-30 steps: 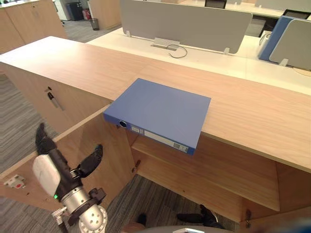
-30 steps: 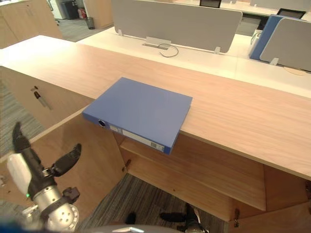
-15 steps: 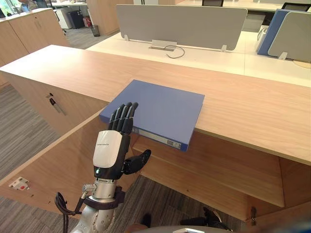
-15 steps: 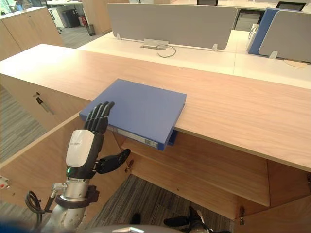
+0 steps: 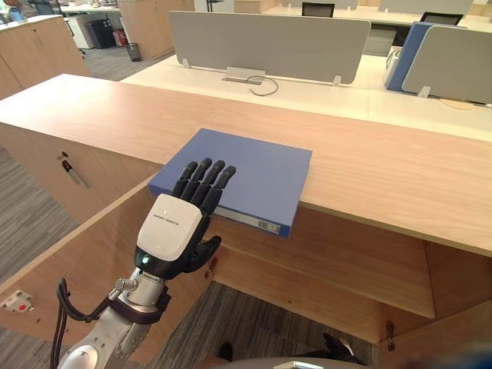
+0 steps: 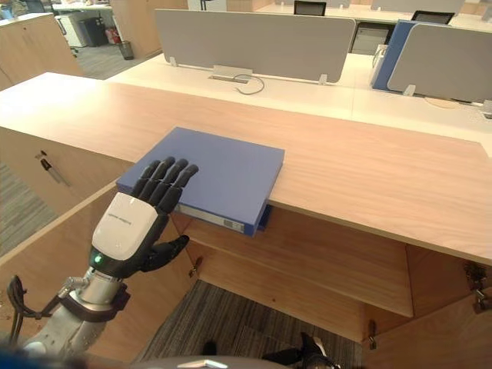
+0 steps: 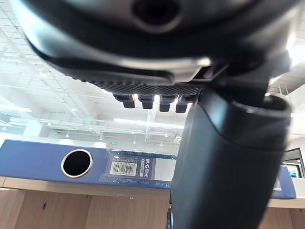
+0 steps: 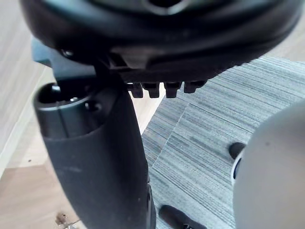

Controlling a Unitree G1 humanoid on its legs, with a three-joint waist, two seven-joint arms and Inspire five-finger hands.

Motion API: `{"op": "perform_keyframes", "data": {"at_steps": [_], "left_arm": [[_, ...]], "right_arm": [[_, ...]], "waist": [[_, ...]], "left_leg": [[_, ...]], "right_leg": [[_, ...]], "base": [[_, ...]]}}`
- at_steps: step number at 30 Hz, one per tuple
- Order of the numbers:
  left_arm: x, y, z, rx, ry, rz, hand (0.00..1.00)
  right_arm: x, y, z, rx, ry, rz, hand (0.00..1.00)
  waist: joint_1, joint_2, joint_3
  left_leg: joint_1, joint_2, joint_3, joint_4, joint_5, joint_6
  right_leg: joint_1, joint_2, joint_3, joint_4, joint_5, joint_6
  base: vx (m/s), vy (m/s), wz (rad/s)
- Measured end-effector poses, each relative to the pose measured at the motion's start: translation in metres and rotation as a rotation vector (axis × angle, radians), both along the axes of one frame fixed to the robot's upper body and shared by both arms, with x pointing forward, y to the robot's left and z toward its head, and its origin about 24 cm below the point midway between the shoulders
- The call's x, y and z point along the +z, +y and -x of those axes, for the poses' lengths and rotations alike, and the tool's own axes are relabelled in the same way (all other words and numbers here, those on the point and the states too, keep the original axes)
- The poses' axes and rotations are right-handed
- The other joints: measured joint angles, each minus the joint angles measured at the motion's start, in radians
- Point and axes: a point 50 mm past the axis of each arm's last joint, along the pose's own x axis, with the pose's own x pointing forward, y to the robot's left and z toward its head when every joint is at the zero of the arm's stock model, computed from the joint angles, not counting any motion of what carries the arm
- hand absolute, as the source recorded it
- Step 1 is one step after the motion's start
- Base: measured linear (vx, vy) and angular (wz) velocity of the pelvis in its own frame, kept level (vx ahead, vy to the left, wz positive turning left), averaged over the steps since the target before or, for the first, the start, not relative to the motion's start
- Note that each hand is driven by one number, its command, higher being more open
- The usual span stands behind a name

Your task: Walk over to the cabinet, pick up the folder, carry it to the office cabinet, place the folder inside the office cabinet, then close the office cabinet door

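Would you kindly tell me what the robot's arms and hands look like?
The left hand has dark fingers and thumb, a white plate with small print on its back, a green light by a silver-grey wrist. The right hand looks equally dark.

left hand [image 6: 129, 227] over folder [image 6: 227, 171], wooden cabinet [image 6: 369, 173]

a long wooden cabinet top [image 5: 384, 165] is seen running across the view. a blue folder [image 5: 254, 173] is laid flat on it near the front edge, its spine end jutting out past that edge above an open compartment [image 5: 330, 257]. a pale desk [image 5: 323, 96] is set just behind it.
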Motion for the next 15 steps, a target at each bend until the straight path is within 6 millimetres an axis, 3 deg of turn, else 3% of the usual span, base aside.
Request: {"op": "perform_keyframes", "data": {"at_steps": [9,15], "left_arm": [[0.014,0.002,-0.01,-0.003,-0.094,-0.045,1.0],[0.004,0.011,-0.019,0.034,-0.06,-0.06,1.0]], "right_arm": [[0.002,0.002,-0.008,0.19,-0.016,0.041,1.0],[0.003,-0.001,-0.01,0.199,-0.02,0.042,1.0]], "waist": [[-0.003,0.001,-0.002],[-0.006,0.004,-0.001]], "left_leg": [[0.005,0.018,0.029,0.0,0.0,-0.001],[0.007,0.022,0.046,-0.001,0.0,-0.001]], "right_leg": [[-0.015,0.013,0.042,0.0,0.007,-0.011],[-0.024,0.013,0.057,0.002,0.01,-0.015]], "base": [[-0.03,0.001,-0.11],[-0.02,0.006,-0.09]]}}
